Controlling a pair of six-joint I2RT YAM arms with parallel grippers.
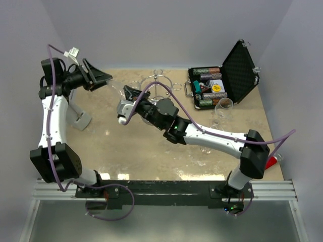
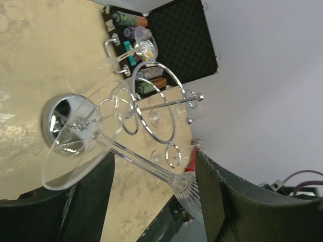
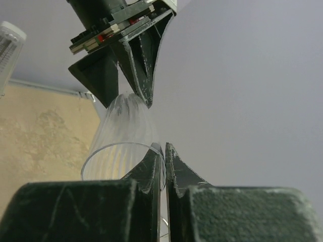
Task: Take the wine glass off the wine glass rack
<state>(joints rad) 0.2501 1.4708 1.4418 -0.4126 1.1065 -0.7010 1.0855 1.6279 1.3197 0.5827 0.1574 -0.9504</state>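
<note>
Clear wine glass, right gripper pinching rim

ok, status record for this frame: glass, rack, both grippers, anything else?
glass: off the rack, in the air between both grippers
right gripper: shut on the glass rim
left gripper: open, stem between its fingers
rack: standing, far side of the table
case: open, far right corner
second glass: by the case

Bright even light, soft shadows, glare on wine glass rack
</note>
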